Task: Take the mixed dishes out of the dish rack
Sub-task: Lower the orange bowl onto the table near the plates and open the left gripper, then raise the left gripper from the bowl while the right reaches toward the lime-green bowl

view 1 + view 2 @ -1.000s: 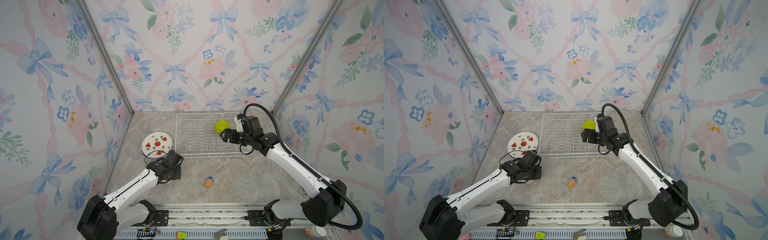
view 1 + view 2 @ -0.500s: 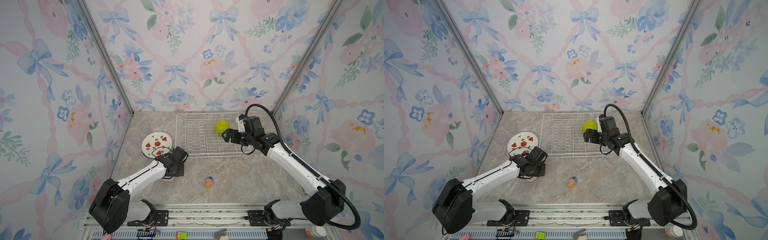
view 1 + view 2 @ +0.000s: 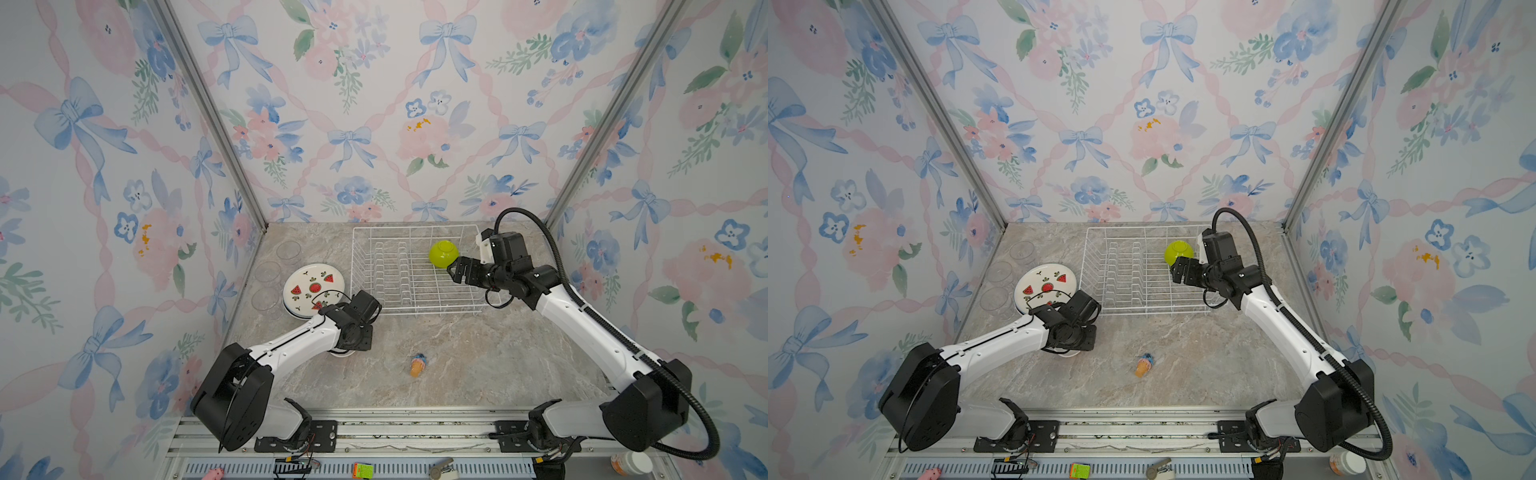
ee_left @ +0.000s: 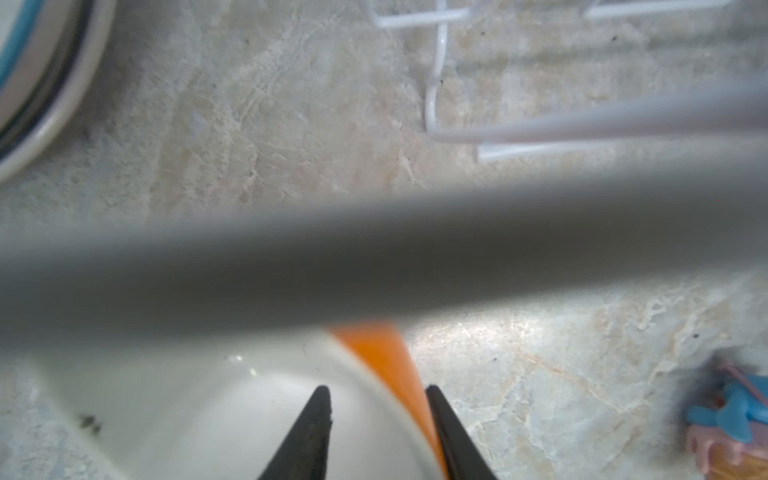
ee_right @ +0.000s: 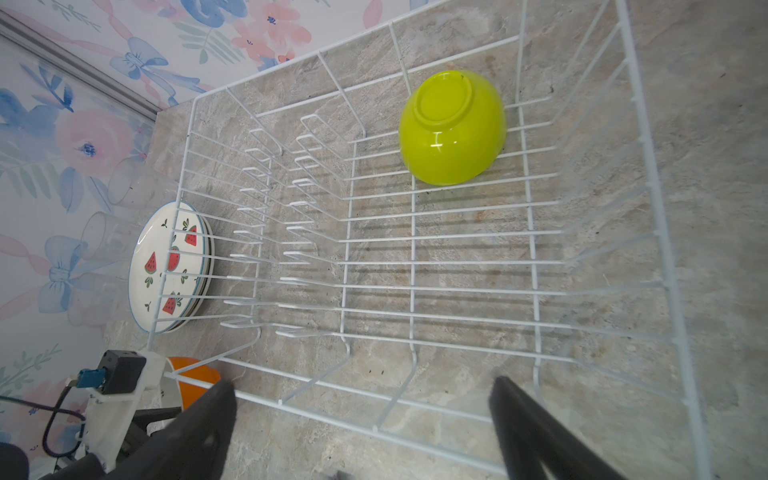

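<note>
green bowl (image 3: 443,253) upturned in rack (image 3: 399,270), plates (image 3: 313,286) beside

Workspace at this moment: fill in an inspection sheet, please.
Surface: marble tabletop, no spill seen.
Job's things: lime-green bowl upside down in the dish rack; plates stacked beside the rack; clear glasses along the wall; orange bowl on the table.
Clutter: small toy in front.
Pincers: left pincer open astride the orange bowl's rim; right pincer open, close to the lime-green bowl.
Cables: black hose arching over the right arm.
Surroundings: floral walls.
</note>
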Robot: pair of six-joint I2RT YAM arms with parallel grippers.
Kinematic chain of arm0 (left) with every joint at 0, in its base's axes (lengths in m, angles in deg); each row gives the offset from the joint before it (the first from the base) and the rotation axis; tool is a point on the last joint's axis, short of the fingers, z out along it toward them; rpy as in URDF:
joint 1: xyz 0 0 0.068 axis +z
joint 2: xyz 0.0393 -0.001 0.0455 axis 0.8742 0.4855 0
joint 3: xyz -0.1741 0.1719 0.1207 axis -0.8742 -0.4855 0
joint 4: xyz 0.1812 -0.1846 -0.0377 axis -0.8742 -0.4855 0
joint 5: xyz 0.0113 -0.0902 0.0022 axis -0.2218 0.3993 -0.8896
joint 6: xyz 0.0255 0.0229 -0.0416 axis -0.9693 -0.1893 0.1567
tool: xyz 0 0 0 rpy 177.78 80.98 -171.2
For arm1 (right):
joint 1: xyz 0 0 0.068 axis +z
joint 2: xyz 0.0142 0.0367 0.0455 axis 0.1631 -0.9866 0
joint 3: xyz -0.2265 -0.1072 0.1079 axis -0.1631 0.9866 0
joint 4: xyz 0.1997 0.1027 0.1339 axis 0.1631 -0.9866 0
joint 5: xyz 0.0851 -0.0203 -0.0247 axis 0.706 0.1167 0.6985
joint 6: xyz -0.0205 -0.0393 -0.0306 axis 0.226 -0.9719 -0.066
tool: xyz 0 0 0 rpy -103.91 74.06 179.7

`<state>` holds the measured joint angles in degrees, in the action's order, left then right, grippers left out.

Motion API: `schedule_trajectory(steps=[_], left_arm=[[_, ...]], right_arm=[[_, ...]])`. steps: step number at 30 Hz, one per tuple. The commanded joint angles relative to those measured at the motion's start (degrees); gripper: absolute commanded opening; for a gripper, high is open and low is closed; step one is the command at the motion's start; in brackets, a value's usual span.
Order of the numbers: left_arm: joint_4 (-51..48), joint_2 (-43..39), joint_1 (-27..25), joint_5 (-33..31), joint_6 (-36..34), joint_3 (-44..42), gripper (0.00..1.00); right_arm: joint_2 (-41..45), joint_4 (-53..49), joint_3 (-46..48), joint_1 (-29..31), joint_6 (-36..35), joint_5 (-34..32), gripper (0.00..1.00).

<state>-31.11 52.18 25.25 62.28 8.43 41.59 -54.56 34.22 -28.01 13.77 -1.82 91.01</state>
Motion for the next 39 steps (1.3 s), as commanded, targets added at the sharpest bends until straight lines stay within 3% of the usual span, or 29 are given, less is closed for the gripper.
schedule_trajectory(steps=[1,3,9,10,25,34,39], left_arm=[[-0.79,-0.22,-0.55,-0.5,-0.53,1.76,0.52],[-0.84,-0.59,-0.64,-0.34,-0.67,2.31,0.58],[-0.81,-1.85,-1.36,1.76,-1.53,4.07,0.96],[-0.8,-2.3,-1.48,2.06,-1.64,4.35,0.98],[0.53,-7.25,-2.78,-0.86,-3.57,5.29,0.98],[4.12,-8.86,-3.64,1.94,-3.49,6.96,0.98],[4.2,-11.15,-3.85,2.43,-3.33,7.4,0.98]], right_arm=[[-0.16,-0.54,0.85,-0.66,-1.0,0.68,0.97],[-0.03,-0.51,1.02,-0.81,-1.24,0.72,0.97],[0.29,-0.09,2.09,-0.75,-0.72,0.26,0.97],[0.49,0.32,2.63,-0.75,-0.37,0.07,0.97],[4.4,2.49,7.08,2.37,3.54,-5.43,0.97],[8.51,1.1,9.19,5.43,4.72,-8.89,0.97],[8.04,0.86,8.91,7.98,1.28,-13.86,0.97]])
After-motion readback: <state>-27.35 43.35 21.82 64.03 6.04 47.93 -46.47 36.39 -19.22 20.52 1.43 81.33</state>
